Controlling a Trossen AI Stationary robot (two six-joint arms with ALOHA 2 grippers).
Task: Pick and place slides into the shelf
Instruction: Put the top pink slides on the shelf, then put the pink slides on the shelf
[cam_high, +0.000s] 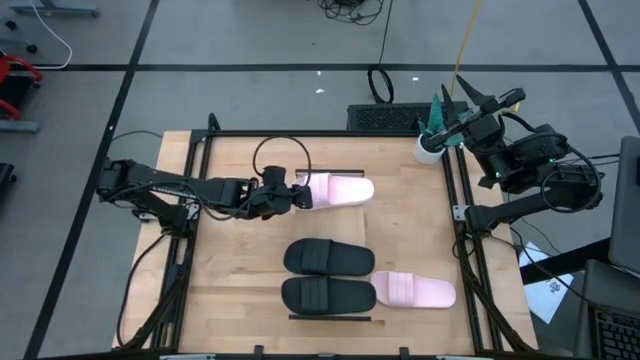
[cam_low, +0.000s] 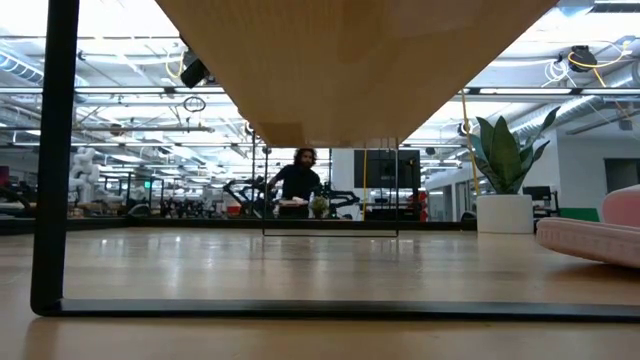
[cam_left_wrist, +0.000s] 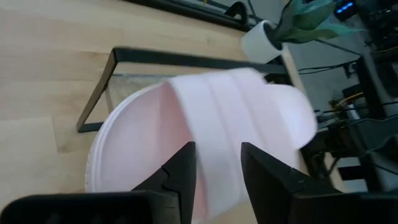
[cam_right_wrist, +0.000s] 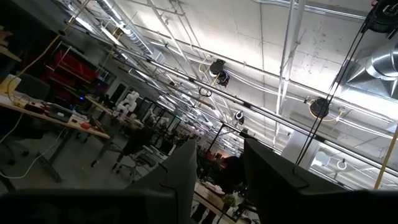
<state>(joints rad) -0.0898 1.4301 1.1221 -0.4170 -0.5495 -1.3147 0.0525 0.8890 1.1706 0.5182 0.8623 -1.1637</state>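
A light pink slide (cam_high: 340, 190) (cam_left_wrist: 205, 118) lies sole down at the far end of the shelf (cam_high: 335, 172) (cam_left_wrist: 186, 59). My left gripper (cam_high: 298, 192) (cam_left_wrist: 217, 168) is at its left end, open, one finger on either side of the wide strap (cam_left_wrist: 217, 112). Two black slides (cam_high: 328, 257) (cam_high: 328, 294) lie side by side nearer on the shelf. A second pink slide (cam_high: 415, 291) (cam_low: 600, 235) lies on the table to their right. My right gripper (cam_high: 497, 98) (cam_right_wrist: 221, 168) is raised beyond the table's far right corner, open and empty. My left gripper comes at the pink slide slanting down from the table's left. Its fingers (cam_left_wrist: 180, 171) stand apart astride the strap's near edge (cam_left_wrist: 217, 146). Whether they touch the strap I cannot tell. The slide rests flat on the shelf.
A white pot with a green plant (cam_high: 428, 148) stands at the table's far right corner. The low view looks under the shelf's wooden top (cam_low: 350, 60), with a black frame post (cam_low: 50, 150) at the left. A person (cam_low: 298, 185) stands far off in the room.
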